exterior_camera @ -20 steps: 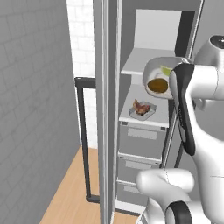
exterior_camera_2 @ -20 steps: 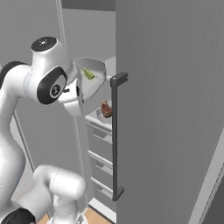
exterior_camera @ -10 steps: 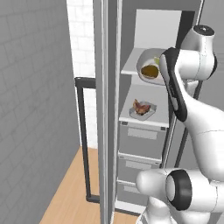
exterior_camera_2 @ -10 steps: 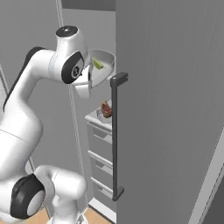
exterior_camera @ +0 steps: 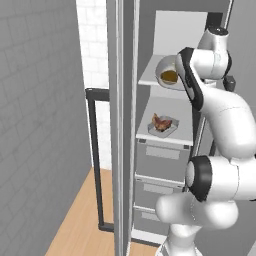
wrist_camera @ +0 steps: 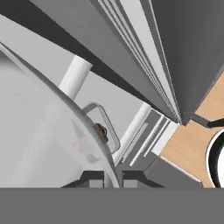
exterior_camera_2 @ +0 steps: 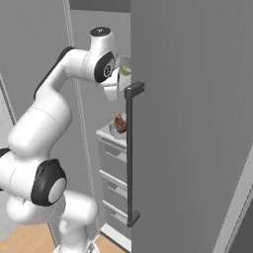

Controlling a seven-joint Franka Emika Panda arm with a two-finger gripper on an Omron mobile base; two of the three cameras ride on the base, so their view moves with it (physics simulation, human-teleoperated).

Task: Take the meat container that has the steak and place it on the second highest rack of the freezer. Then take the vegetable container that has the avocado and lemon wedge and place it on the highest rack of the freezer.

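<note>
My gripper [wrist_camera: 111,178] is shut on the rim of the vegetable container [exterior_camera: 167,74], a pale bowl tilted at the front of the highest rack [exterior_camera: 149,78] of the freezer [exterior_camera: 180,30]. The dark avocado [exterior_camera: 170,77] lies inside it, and the lemon wedge [exterior_camera_2: 126,71] shows yellow-green in the right base view. On the second highest rack [exterior_camera: 185,132] below sits the meat container [exterior_camera: 163,125] with the reddish-brown steak [exterior_camera: 160,121]. In the hand view the same meat container [wrist_camera: 104,131] appears past the bowl's curved wall [wrist_camera: 52,131].
The open freezer door [exterior_camera: 122,125] with its dark bar handle [exterior_camera: 95,150] stands left of the shelves; seen from the right, the door [exterior_camera_2: 197,123] and handle [exterior_camera_2: 130,153] hide most of the interior. Grey drawers [exterior_camera: 162,160] lie under the racks. Wooden floor [exterior_camera: 80,225] below.
The arm has risen and reached deeper, carrying the vegetable container from in front of the shelves up to the front of the highest rack. The meat container has stayed on the lower shelf.
</note>
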